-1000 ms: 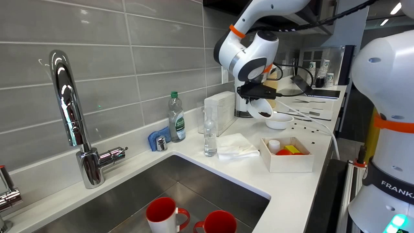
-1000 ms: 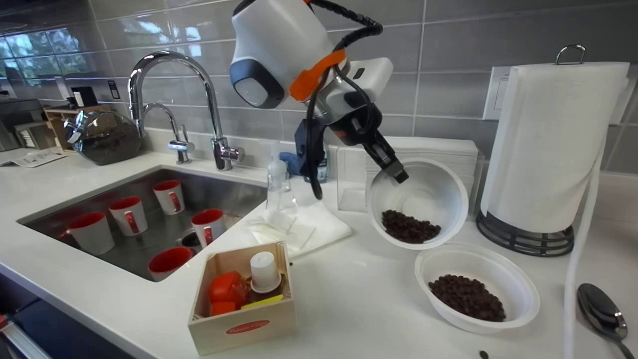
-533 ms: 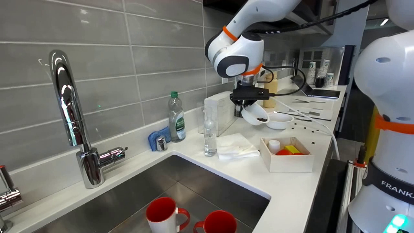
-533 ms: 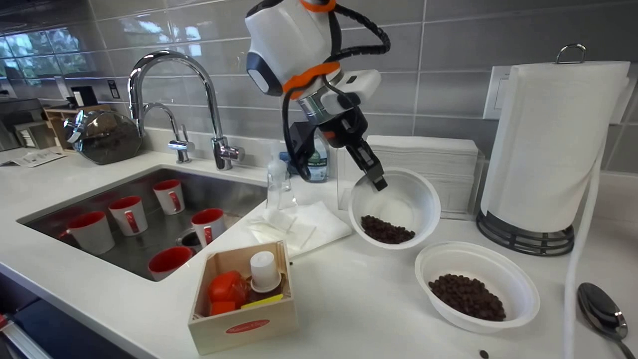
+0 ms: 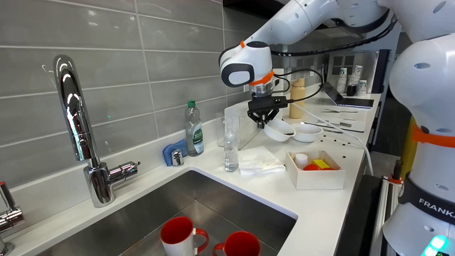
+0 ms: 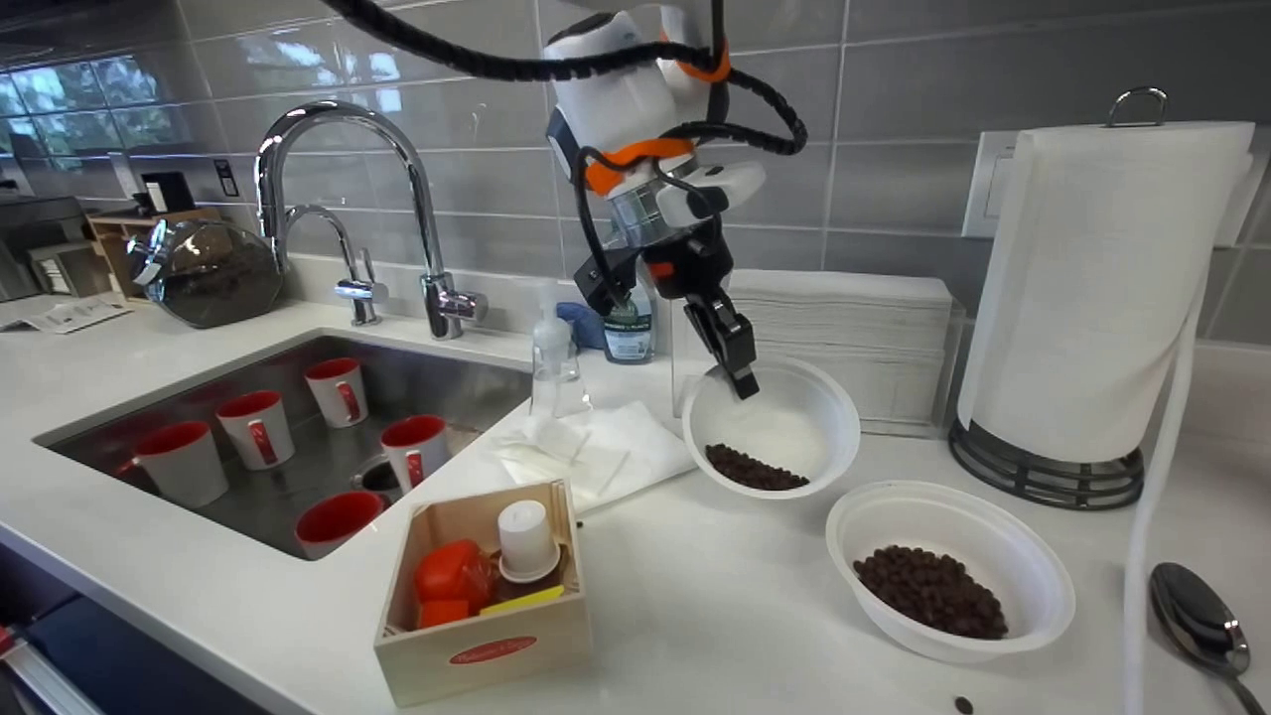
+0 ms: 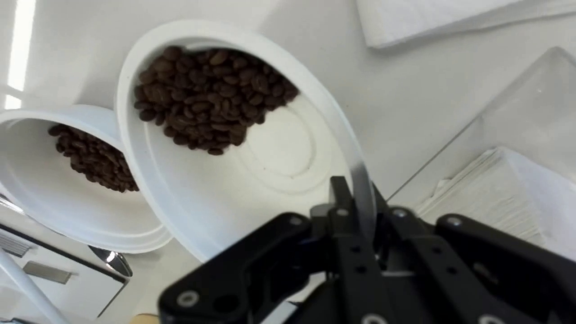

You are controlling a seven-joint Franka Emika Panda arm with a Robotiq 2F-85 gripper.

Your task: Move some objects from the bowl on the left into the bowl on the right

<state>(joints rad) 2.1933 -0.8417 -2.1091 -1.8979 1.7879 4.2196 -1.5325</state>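
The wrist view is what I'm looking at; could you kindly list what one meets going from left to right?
White bowl with coffee beans → tilted bowl with its own bean pile, held by the gripper → paper stack.

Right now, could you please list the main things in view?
resting bowl: one, white, on counter
tilted bowl: one, white, beside resting bowl
beans: many, brown, in both bowls
wooden box: one, pale, on counter
sink: one, steel, in counter
mugs: at least five, red and white, in sink
faucets: two, chrome, behind sink
towel roll: one, white, on counter
green-capped bottle: one, clear, near sink
arm: one, white, over counter
gripper: one, black, shut on tilted bowl
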